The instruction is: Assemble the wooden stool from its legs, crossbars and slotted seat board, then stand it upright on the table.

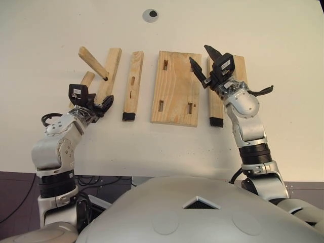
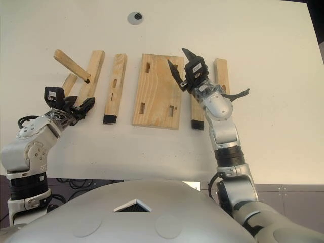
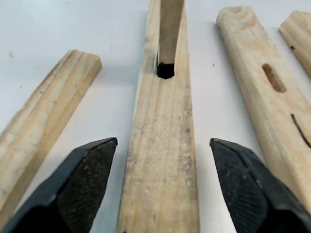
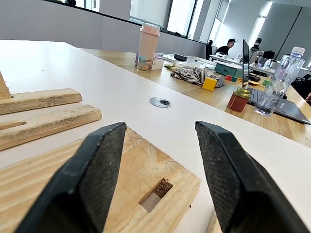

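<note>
While left hand, spread wide, straddles the leg on the table, crossbar stuck in its hole, right hand hangs spread above the seat board.

From where I stand, the left arm and right arm wear smooth silver-grey shells with rounded joint housings, and a black ribbed band rings each one lower down. The left gripper and right gripper are matte black, each with a small white label on its block. Their fingers taper to blunt wedges with finely textured inner faces. A thin black cable loops out beside the left wrist.
</note>
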